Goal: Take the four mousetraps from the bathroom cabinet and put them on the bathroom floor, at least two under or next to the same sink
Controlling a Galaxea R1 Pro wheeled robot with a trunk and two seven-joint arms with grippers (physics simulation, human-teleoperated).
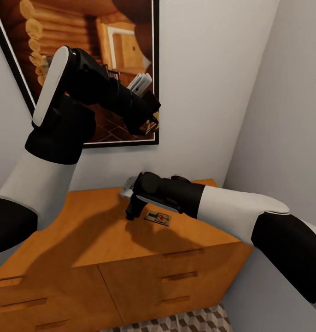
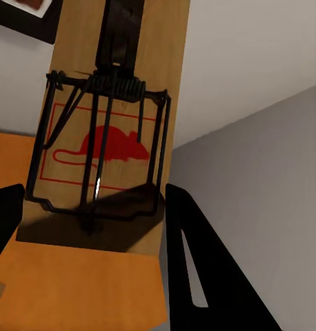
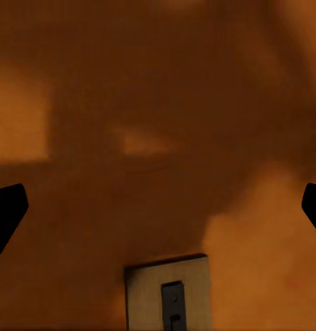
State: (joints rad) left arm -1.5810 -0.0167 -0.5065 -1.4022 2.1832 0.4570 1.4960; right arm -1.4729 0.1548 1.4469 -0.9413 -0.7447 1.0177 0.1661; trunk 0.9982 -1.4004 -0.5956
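Orange wood of the cabinet (image 1: 84,240) tabletop carried one mousetrap (image 1: 158,218), just beside your right hand (image 1: 130,213), whose fingers stood apart. Farther back, your raised left hand (image 1: 151,124) was clamped on a second mousetrap (image 2: 106,148) before the framed picture (image 1: 112,55).

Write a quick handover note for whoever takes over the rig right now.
Left gripper: raised in front of the framed picture, shut on a mousetrap.
Right gripper: open, pointing down just above the orange cabinet top, beside a second mousetrap lying flat there.
Done: one trap lifted.
Left: pick up the cabinet-top trap, find the other two, and set all four on the bathroom floor, two by the sink.
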